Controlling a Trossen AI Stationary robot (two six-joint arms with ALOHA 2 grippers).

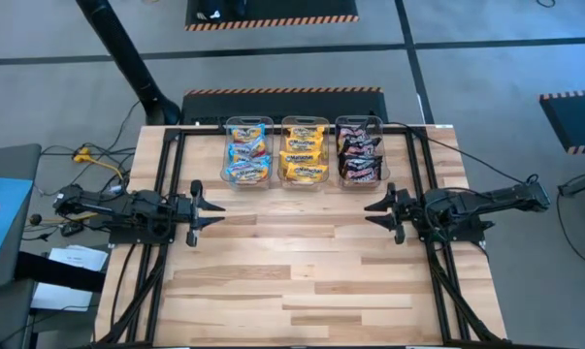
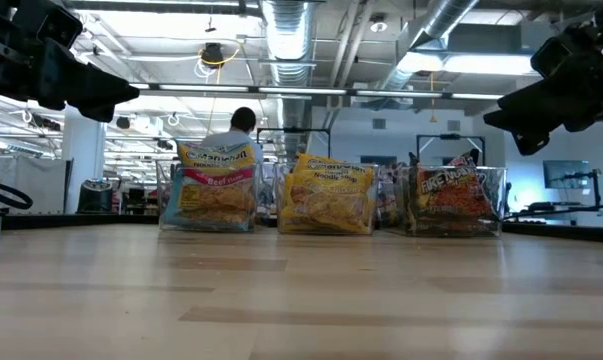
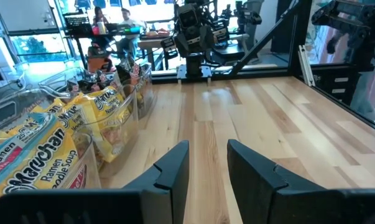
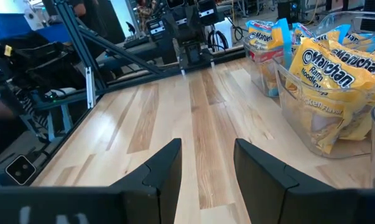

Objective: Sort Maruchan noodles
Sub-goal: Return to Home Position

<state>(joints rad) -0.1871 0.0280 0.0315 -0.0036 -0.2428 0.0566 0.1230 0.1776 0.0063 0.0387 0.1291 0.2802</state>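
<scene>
Yellow, blue and black Maruchan noodles (image 1: 304,152) sit in clear bins (image 1: 225,145) at 12 o'clock, well apart from left gripper (image 1: 212,213) at 9 and right gripper (image 1: 374,211) at 3; both sets of fingers spread, empty.

We are in a robotics lab set in a large, open industrial hall. Two dark arms sit on a black metal frame (image 1: 205,128) at either end of a pale wooden table (image 1: 302,281). The left gripper (image 1: 214,206) and right gripper (image 1: 372,213) face each other across it. Cables (image 1: 93,155) trail onto a grey floor (image 1: 486,68) marked with dark lines and hazard-striped mats (image 1: 273,12). Overhead we see bare ducts (image 2: 286,35), pipes (image 2: 436,20) and strip lights (image 2: 161,25). Beyond the table there are glass partitions, a wall screen (image 2: 566,175), people seated at a cluttered desk (image 3: 112,17), and another person (image 2: 243,122) with their back to us.
</scene>
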